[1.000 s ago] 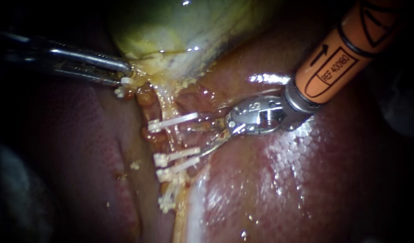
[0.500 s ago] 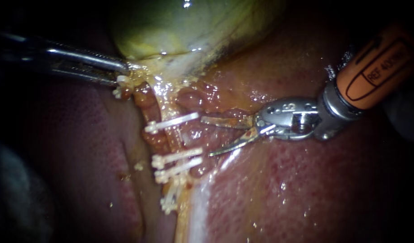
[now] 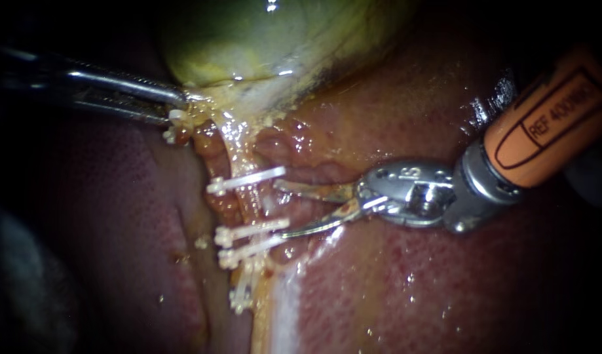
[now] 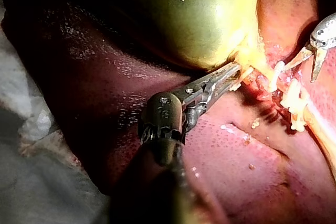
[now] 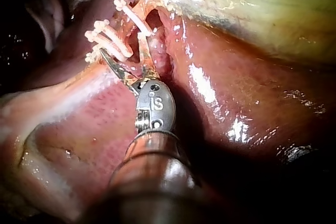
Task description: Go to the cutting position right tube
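Endoscope view, near to far.

Right instrument [image 3: 280, 210]: orange shaft enters from the upper right and lies low over the liver [image 3: 412, 288]. Its pincer stands apart, with a clear gap between two thin curved blades and nothing gripped.

Blade tips sit at the right side of the right tube [image 3: 248, 203]. They are level with the bare stretch between the upper clip [image 3: 245, 178] and the lower pair of clips [image 3: 251, 229]. The lower blade's tip almost touches the pair. Cannot tell whether the tube is inside the gap yet; the right wrist view does not settle it either.

The tube runs from the gallbladder [image 3: 248, 39] down along the liver's edge. It is yellowish and wet.

Left instrument [image 3: 185, 105]: enters from the left, farther back. Its pincer is clamped on the gallbladder's neck, just above the clips. The left wrist view confirms the hold.
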Action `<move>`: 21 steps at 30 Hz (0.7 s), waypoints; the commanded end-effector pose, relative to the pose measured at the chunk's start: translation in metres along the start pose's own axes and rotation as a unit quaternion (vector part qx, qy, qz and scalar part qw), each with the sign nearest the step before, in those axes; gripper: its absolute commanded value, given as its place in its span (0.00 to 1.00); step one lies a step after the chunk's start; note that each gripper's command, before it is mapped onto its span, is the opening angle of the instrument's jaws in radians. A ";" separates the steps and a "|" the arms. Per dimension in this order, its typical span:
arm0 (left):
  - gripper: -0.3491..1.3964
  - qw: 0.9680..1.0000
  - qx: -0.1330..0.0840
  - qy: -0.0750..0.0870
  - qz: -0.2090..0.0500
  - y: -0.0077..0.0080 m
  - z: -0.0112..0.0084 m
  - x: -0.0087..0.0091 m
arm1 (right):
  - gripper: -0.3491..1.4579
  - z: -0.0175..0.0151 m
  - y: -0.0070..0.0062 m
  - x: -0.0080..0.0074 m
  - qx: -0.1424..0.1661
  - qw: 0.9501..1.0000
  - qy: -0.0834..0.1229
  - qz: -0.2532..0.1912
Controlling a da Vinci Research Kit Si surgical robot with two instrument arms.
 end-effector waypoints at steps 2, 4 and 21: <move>0.00 1.000 0.000 0.000 0.000 0.0000 0.0000 0.0000 | 0.97 0.0004 0.0002 0.0001 0.005 1.000 -0.002 0.007; 0.00 1.000 0.001 0.000 0.000 0.0001 0.0000 0.0000 | 0.97 0.0009 0.0003 0.0004 0.005 1.000 -0.003 0.012; 0.00 1.000 0.001 0.000 -0.001 0.0002 0.0001 0.0001 | 0.97 0.0032 0.0005 0.0004 0.023 0.999 -0.011 0.021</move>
